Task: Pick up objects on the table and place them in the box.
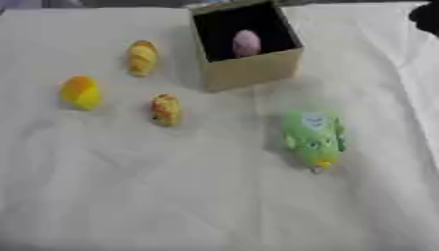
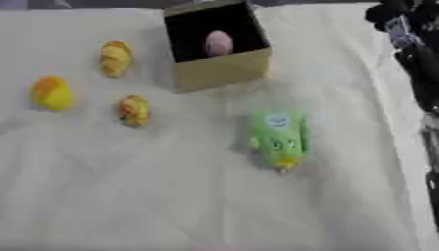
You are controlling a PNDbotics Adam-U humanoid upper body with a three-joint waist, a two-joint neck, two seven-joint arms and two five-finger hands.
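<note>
box upper centre, pink egg inside | 3 yellow pieces left, green toy centre-right on surface, long axis running up-down | right arm upper right edge, nearest toy; hand state: cannot tell | left hand unseen

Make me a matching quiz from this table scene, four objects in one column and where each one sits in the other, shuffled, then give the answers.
Things:
1. pink egg-shaped object
2. green toy
3. solid yellow object
4. yellow striped object

Places:
A. on the cloth, in front of the box's right corner
B. inside the cardboard box
C. farthest to the left on the cloth
D. just left of the box, toward the far side

Pairs: 1-B, 2-A, 3-C, 4-D
</note>
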